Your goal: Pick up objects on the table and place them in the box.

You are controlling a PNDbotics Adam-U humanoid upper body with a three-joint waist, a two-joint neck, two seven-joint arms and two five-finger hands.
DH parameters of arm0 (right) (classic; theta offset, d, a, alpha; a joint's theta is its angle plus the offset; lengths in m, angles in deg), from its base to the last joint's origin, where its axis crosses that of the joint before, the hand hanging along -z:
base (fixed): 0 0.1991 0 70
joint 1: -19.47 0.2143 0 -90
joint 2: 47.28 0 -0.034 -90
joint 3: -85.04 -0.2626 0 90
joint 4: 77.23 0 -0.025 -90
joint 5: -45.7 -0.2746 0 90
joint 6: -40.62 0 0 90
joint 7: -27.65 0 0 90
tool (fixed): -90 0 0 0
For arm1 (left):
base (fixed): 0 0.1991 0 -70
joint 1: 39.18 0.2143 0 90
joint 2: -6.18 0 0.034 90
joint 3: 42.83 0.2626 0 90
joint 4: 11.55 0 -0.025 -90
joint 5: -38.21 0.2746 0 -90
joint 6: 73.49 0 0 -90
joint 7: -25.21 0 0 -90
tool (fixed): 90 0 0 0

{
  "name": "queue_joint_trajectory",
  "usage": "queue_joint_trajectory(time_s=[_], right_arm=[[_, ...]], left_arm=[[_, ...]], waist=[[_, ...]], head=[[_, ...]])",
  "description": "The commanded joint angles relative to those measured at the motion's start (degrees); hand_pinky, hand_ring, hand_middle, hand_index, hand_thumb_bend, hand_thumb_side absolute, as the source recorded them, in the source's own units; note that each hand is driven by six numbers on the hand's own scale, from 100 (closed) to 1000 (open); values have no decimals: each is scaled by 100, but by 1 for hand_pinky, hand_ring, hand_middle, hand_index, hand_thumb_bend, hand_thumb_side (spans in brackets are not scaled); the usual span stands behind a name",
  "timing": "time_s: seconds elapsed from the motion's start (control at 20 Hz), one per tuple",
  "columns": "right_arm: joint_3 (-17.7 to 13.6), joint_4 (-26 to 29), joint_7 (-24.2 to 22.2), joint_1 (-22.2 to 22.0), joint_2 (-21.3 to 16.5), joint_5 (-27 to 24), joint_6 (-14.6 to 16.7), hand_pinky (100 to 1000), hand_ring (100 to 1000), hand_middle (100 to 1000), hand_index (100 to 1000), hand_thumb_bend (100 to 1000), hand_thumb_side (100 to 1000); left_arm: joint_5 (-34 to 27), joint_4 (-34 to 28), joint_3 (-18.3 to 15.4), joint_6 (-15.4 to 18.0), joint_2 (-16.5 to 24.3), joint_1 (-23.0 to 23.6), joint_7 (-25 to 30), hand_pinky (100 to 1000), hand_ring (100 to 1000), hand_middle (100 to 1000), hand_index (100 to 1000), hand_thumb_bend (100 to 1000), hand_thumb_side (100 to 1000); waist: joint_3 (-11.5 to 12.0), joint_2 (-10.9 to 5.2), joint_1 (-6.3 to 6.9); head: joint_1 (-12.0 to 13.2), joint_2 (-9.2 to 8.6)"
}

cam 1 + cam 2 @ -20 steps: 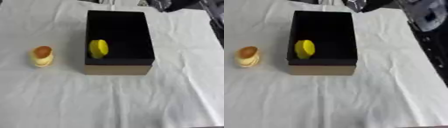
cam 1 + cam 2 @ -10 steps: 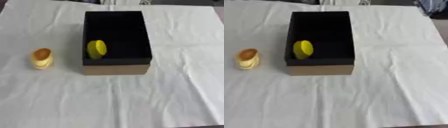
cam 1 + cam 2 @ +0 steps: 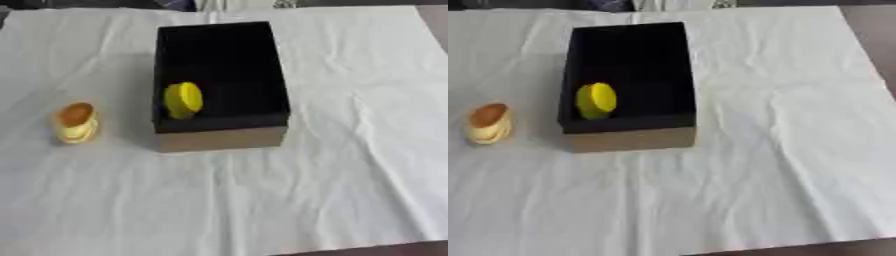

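Box [image 3: 221, 138] holds yellow object [image 3: 183, 100], shape unclear.

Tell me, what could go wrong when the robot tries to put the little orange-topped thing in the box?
The orange-topped pale yellow object stands small and rounded on the wrinkled white cloth, left of the box; it might tip or roll when touched. The yellow object already leans against the box's left inner wall, so a drop there could land on it. Neither hand shows right now.
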Motion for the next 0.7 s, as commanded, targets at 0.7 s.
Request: queue_joint_trajectory(time_s=[0.7], right_arm=[[4, 91, 360, -165, 111, 595, -70, 916, 890, 555, 825, 100, 100]], left_arm=[[-87, 1080, 730, 779, 72, -264, 1670, 946, 962, 882, 947, 577, 124]], waist=[[-78, -138, 49]], head=[[72, -10]])
